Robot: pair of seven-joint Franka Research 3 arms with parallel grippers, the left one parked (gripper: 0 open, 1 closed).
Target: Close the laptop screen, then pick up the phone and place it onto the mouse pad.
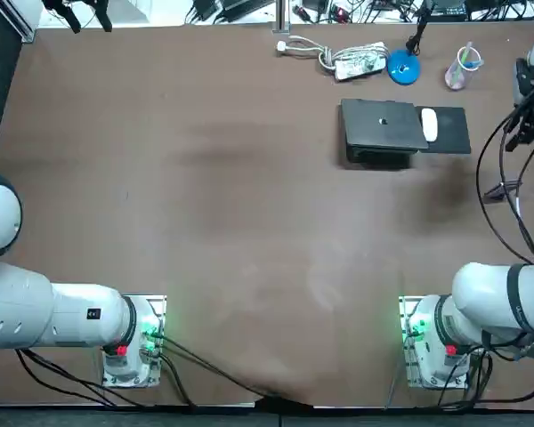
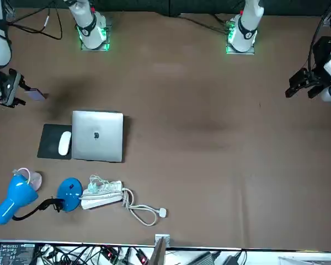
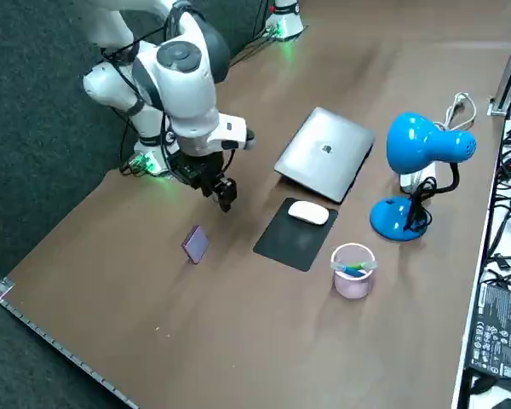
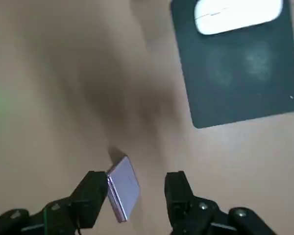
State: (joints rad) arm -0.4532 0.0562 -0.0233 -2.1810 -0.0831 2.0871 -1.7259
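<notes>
The right gripper (image 4: 136, 180) hangs above the phone (image 3: 196, 244) with its fingers spread wide, gripping nothing. The phone stands tilted on the table near the robot's right edge, not yet picked up. Just beyond it, the mouse pad (image 3: 291, 239) carries only a mouse (image 3: 308, 213). Farther on, the laptop (image 3: 325, 153) is already closed, so the pick and placement remain.

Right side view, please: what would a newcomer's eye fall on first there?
The bright blue desk lamp stands out beyond the closed silver laptop, on the side away from the robot. The right gripper hangs, jaws open, above a small lavender phone, apart from the black mouse pad.
</notes>
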